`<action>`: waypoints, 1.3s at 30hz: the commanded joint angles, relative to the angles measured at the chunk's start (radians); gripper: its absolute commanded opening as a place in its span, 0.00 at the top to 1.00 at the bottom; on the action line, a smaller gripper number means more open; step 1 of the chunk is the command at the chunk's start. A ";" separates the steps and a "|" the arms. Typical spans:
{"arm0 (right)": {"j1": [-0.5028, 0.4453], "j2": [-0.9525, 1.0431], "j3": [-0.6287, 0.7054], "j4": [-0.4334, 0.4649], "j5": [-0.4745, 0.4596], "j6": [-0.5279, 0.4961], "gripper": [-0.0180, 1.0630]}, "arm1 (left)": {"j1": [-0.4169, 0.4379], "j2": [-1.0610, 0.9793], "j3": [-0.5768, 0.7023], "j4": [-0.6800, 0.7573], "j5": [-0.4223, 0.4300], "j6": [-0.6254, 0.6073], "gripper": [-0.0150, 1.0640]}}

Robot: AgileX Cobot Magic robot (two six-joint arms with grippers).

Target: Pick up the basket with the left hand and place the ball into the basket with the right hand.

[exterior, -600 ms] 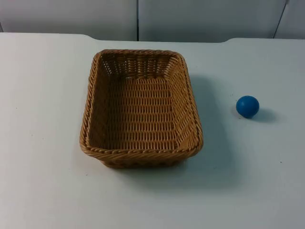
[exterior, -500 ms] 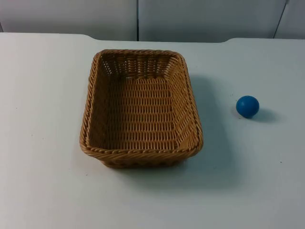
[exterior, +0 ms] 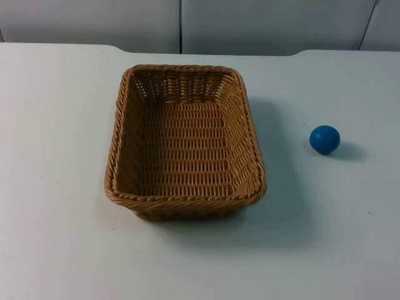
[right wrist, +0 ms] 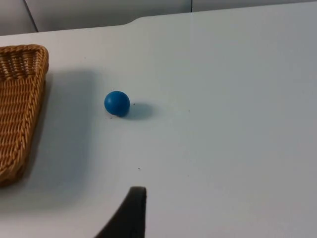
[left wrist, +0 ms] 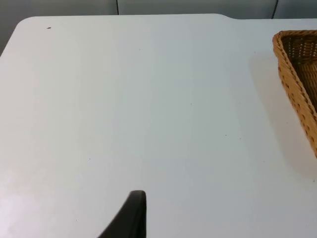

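Wicker basket (exterior: 185, 142), tan, rectangular, sits flat on the white surface (exterior: 56, 125) about mid-scene in the top view, w/ its long sides running near-to-far. You can see it's empty, woven floor fully exposed. Blue ball (exterior: 325, 139) rests on the surface to the basket's right, well apart from it, casting a small shadow on its right side. Grey partition wall (exterior: 262, 25) closes off the far edge of the surface.

Left wrist view: left pincer (left wrist: 130, 218) hangs over bare surface, well left of the basket; you get just one corner of the basket's rim (left wrist: 295, 74) there. One black fingertip is visible, so can't tell whether that pincer is spread or pressed together. It isn't touching anything.

Right wrist view: right pincer (right wrist: 130, 214) hangs over the surface, nearer the camera than the ball (right wrist: 117, 103), apart from it; basket's right rim (right wrist: 22, 104) lies beyond the ball to the left. Again one fingertip visible, so can't tell its spread. Nothing held.
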 commanded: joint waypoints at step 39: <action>0.016 -0.002 0.007 -0.083 -0.009 0.126 0.03 | -0.006 0.887 -0.279 -0.318 -0.398 0.162 0.01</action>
